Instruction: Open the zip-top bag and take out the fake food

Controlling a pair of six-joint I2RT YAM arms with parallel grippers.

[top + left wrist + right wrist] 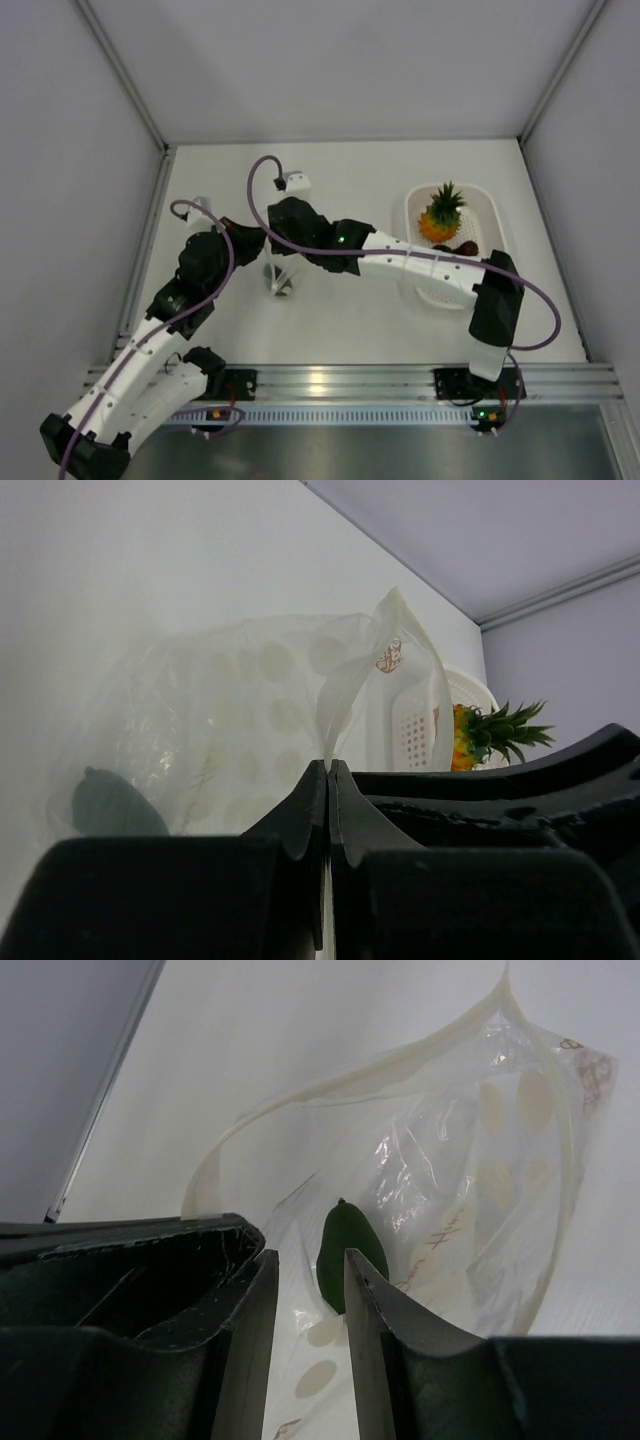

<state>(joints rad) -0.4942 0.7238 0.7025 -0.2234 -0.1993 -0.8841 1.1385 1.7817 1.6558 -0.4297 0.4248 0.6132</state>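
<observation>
The zip-top bag (281,279) hangs mid-table between the two grippers, its mouth pulled open. My left gripper (328,766) is shut on a pinched fold of the bag's (250,710) rim. My right gripper (308,1265) is open at the mouth of the bag (470,1160), its jaws a small gap apart with bag plastic showing between them. A dark green piece (345,1245) lies inside the bag and also shows in the left wrist view (108,805). The pineapple (440,213) and a dark brown piece (466,247) lie in the basket.
The white perforated basket (495,225) stands at the right of the table and also shows in the left wrist view (412,728), behind the bag. The grey side walls stand close on the left and right. The aluminium rail runs along the near edge.
</observation>
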